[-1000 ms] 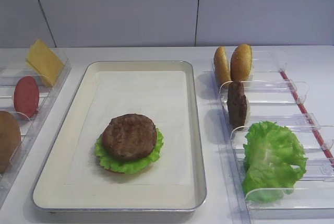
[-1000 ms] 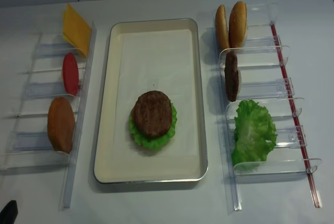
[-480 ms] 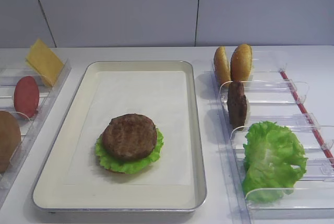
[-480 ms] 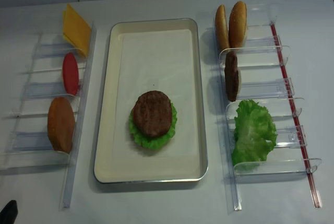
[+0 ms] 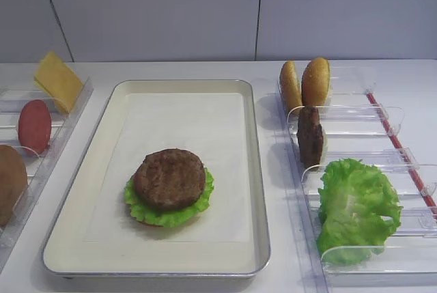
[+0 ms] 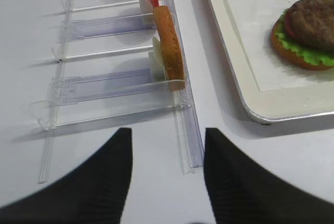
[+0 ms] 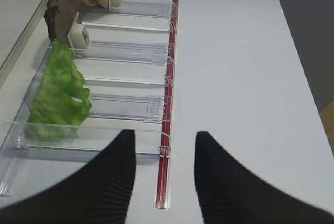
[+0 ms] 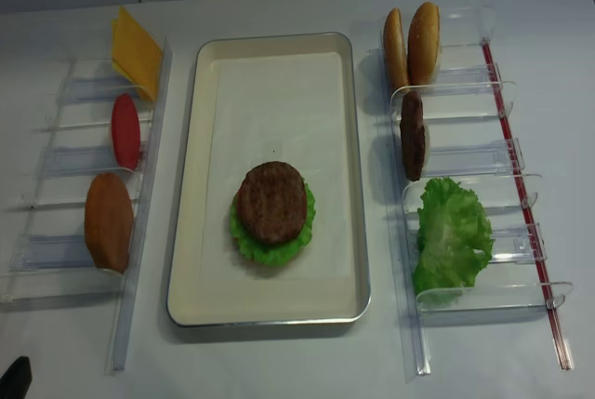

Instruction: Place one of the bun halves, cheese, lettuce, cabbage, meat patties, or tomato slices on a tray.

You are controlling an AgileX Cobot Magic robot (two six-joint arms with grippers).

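Observation:
On the cream tray (image 5: 252,170) sits a stack: a meat patty (image 5: 169,178) on a tomato slice, on lettuce (image 5: 164,216) over a bun half (image 6: 292,57). The left rack holds cheese (image 5: 58,80), a tomato slice (image 5: 34,126) and a bun half (image 5: 10,182). The right rack holds two bun halves (image 5: 304,85), an upright patty (image 5: 310,136) and lettuce (image 5: 356,207). My right gripper (image 7: 165,140) is open and empty over the near end of the right rack. My left gripper (image 6: 167,135) is open and empty over the table by the left rack's near end.
Clear plastic divided racks flank the tray, the left one (image 8: 139,232) and the right one (image 8: 465,297), which has a red strip (image 7: 166,130) along its outer side. A grey wall (image 5: 205,6) stands behind the table. A small dark object (image 8: 13,377) shows at the front left corner.

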